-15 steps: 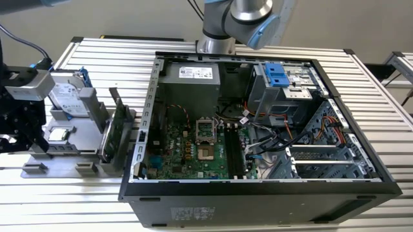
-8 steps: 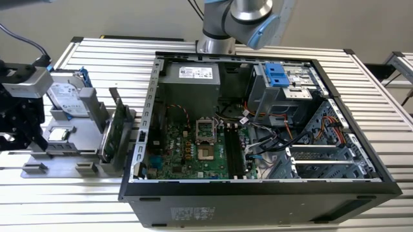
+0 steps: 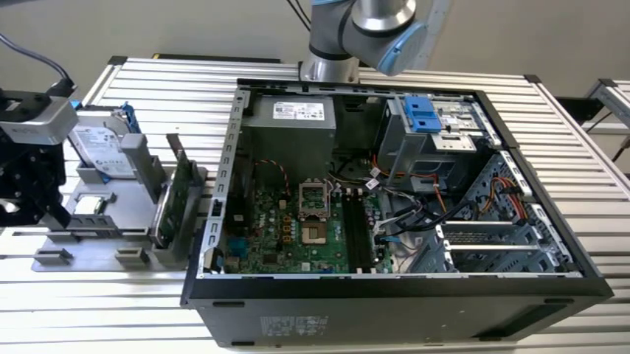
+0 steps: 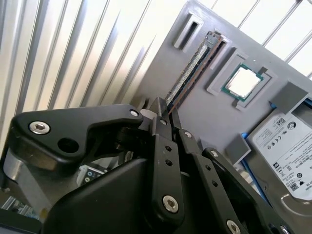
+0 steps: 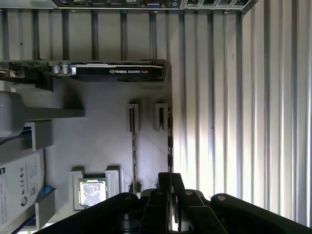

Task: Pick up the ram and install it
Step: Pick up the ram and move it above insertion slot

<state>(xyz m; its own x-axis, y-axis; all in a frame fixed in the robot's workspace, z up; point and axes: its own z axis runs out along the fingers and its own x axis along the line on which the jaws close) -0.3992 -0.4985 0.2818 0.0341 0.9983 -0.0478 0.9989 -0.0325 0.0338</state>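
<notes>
Two black fingers (image 4: 158, 131) of the gripper (image 4: 166, 111) are drawn nearly together, pinching the near end of the ram (image 4: 192, 70) in the second wrist view. The ram is held clear of the slots of the grey tray (image 4: 204, 122). Farther along the tray lie a chip (image 4: 242, 82) and a drive (image 4: 287, 141). In the exterior view the gripper sits over the tray at nine o'clock from the open case (image 3: 394, 317), with a green card (image 3: 170, 205) upright between them.

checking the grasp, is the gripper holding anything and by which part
Yes: the gripper has hold of one end of the ram, which is held above the tray.
</notes>
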